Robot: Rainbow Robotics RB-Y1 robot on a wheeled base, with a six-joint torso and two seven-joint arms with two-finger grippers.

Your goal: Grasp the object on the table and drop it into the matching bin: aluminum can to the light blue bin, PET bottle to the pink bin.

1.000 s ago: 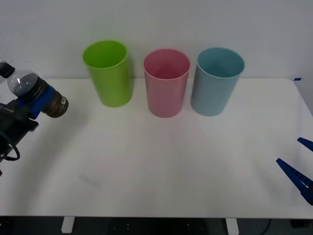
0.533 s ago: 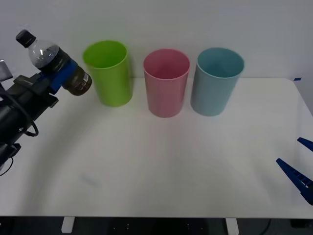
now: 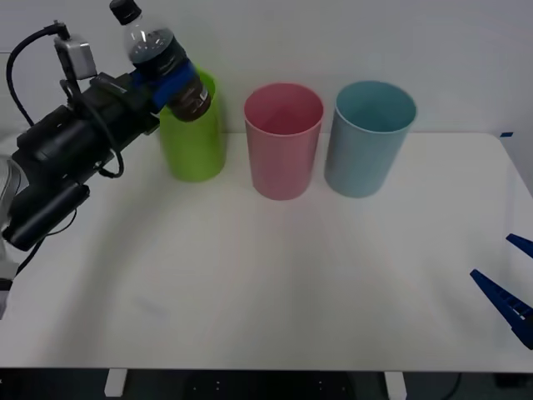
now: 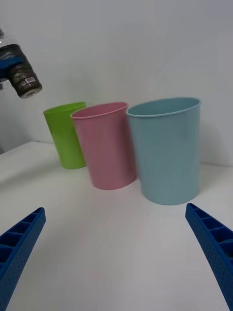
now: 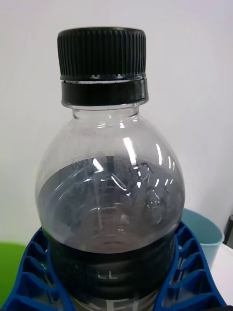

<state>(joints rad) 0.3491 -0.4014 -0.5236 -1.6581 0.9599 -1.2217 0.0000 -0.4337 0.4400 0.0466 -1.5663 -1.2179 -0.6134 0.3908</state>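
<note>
High over the table's (image 3: pixel 275 275) far left, the left tool (image 3: pixel 171 83) is clenched around the bottle (image 3: pixel 158 52), its blue ribbed fingers (image 5: pixel 34 272) wrapping the labelled waist. The bottle is off the table, carried in the air, tilted with its black cap (image 3: pixel 125 10) up and leaning toward the robot's left and its base toward the bins. In the front view its base overlaps the rim of the green bin (image 3: pixel 187 137), though I judge it to be hanging above or in front of that rim, not inside it.

What the coming move turns on: the pink bin (image 3: pixel 283 142) lies to the right of the held bottle, one bin along, between the green bin and the blue bin (image 3: pixel 366 137). The three stand in a row at the back of the table, close together but apart. The bottle must pass the green mouth and reach the pink one before release; letting go now would risk the wrong bin. The left arm is far nearer.

Seen from the front, the pink and blue bins look empty; the green one's inside is partly hidden by the bottle.

The right tool (image 3: pixel 508 287) waits raised at the table's near right edge, fingers (image 4: pixel 213 252) spread wide, holding nothing.
</note>
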